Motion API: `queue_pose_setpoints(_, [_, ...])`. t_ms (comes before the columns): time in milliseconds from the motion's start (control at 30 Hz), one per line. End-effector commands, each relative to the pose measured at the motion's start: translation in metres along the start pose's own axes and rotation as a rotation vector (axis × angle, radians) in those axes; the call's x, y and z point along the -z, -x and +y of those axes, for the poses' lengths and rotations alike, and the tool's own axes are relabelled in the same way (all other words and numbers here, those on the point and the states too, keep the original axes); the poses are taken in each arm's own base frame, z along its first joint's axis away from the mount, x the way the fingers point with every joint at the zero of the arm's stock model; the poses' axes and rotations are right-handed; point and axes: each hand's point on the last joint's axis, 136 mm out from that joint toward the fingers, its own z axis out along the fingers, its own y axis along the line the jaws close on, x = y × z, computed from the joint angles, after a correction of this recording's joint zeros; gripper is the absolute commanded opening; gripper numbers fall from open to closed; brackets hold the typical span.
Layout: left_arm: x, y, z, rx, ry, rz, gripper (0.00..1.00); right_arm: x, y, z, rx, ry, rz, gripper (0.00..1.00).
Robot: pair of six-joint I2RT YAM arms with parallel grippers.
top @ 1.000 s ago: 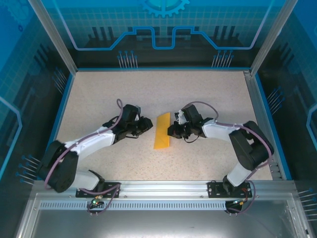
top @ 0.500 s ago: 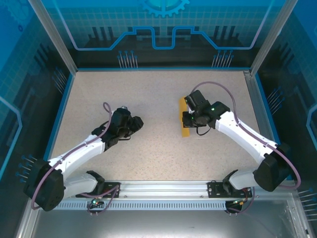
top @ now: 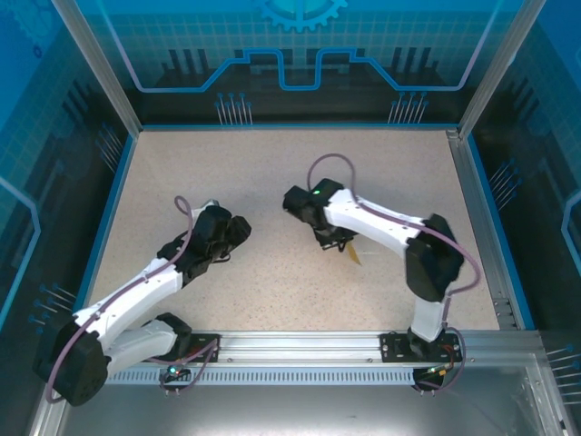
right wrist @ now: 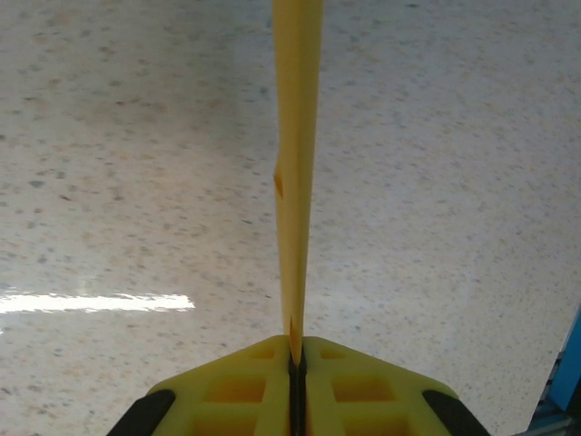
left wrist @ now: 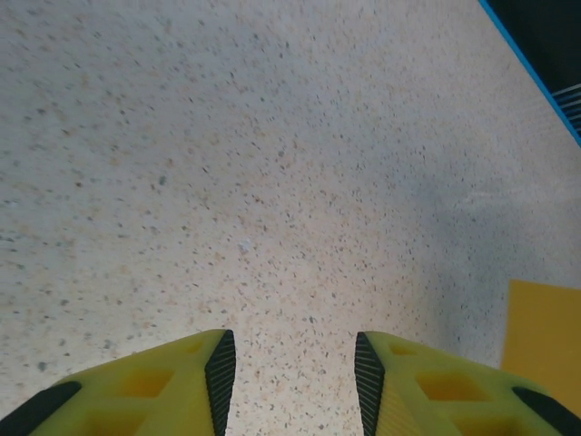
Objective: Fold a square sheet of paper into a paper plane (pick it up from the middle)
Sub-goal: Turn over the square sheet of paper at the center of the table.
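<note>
The sheet of paper (right wrist: 296, 173), orange-yellow and flat, stands edge-on between the yellow fingers (right wrist: 231, 386) of the right gripper (right wrist: 293, 356), whose jaws are pressed together on its lower end. In the right wrist view the sheet runs straight up from the pinch, with a small darker nick partway along its edge and the speckled worktop (right wrist: 109, 182) behind it. From the overhead camera, only a sliver of the paper (top: 352, 257) pokes out below the right gripper (top: 334, 242), just right of the worktop's centre, the white right arm (top: 381, 227) bent across from its base at the near edge. Well apart to the left, the left gripper (top: 236, 229) is raised over bare worktop (top: 272, 163). Its jaws are parted and hold nothing, the left wrist camera showing speckled surface in the gap between the two fingertips (left wrist: 216, 363) of the left gripper (left wrist: 292, 368).
</note>
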Motion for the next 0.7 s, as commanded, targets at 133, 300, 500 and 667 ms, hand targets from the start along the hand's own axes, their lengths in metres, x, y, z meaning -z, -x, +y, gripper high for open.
queue_pose_setpoints(133, [0.016,0.009,0.032,0.015,0.088,-0.078,0.46,-0.014,0.004,0.069,0.086,0.032,0.087,0.15])
queue_pose_setpoints(300, [0.019,0.007,0.033,0.005,0.082,-0.071,0.47,-0.02,0.008,0.107,0.101,0.172,0.115,0.19])
queue_pose_setpoints(500, [0.016,0.002,0.024,-0.017,0.046,-0.036,0.51,-0.003,0.019,0.135,0.053,0.42,0.092,0.3])
queue_pose_setpoints(667, [0.001,-0.016,-0.008,-0.105,-0.06,0.097,0.55,0.025,0.03,0.132,-0.027,0.68,0.009,0.4])
